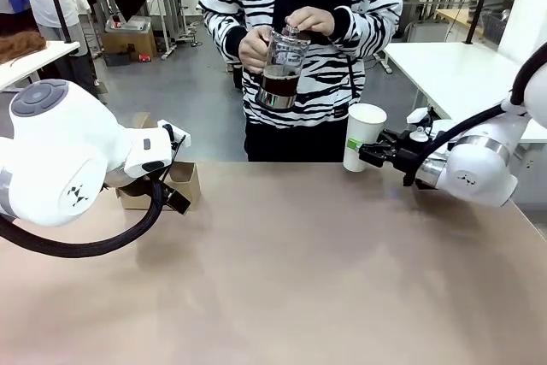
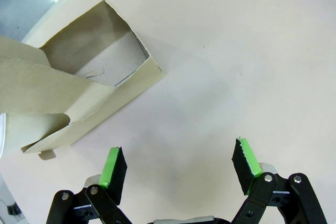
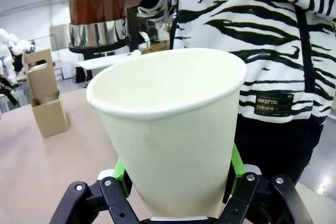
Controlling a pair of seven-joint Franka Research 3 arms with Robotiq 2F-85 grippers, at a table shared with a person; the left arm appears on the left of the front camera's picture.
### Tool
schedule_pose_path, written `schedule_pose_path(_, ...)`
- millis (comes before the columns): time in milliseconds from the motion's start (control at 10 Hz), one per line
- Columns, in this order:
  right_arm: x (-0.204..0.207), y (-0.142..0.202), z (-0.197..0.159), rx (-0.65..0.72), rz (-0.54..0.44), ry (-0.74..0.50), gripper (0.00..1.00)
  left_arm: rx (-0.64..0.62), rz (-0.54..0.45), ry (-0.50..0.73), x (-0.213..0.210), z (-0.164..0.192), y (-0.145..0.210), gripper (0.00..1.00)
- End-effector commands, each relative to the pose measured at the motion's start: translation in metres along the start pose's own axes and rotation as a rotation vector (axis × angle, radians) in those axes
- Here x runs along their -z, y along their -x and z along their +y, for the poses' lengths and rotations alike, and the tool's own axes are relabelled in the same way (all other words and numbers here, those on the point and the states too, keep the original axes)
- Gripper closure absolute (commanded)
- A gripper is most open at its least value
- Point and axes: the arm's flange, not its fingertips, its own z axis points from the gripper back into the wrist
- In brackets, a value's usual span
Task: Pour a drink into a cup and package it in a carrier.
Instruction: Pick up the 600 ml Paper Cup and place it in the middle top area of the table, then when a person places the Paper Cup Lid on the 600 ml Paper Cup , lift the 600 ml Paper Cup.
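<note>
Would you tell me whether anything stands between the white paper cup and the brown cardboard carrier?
Nothing visible does: the tan table is bare between the white paper cup, held by the right gripper, and the brown cardboard carrier.

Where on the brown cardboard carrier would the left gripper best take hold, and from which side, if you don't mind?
Probably the upright handle tab of the carrier, from above. The tab is a thin flat sheet rising over the open-topped box, so the open left gripper could close across its two faces; the box body looks a broader, less sure pinch.
</note>
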Motion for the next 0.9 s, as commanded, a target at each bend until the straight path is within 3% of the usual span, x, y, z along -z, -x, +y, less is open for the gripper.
schedule_pose_path(0, 0.0044, -0.0050, 0.0031, 0.042, 0.069, -0.005, 0.19, -0.001, -0.001, 0.002, -0.0004, 0.0002, 0.0001, 0.00)
schedule_pose_path(100, 0.0000, 0.0000, 0.0000, 0.000, 0.000, 0.000, 0.19, -0.001, -0.001, 0.002, -0.0004, 0.0002, 0.0001, 0.00)
schedule_pose_path(800, 0.0000, 0.0000, 0.0000, 0.000, 0.000, 0.000, 0.19, -0.001, -0.001, 0.002, -0.0004, 0.0002, 0.0001, 0.00)
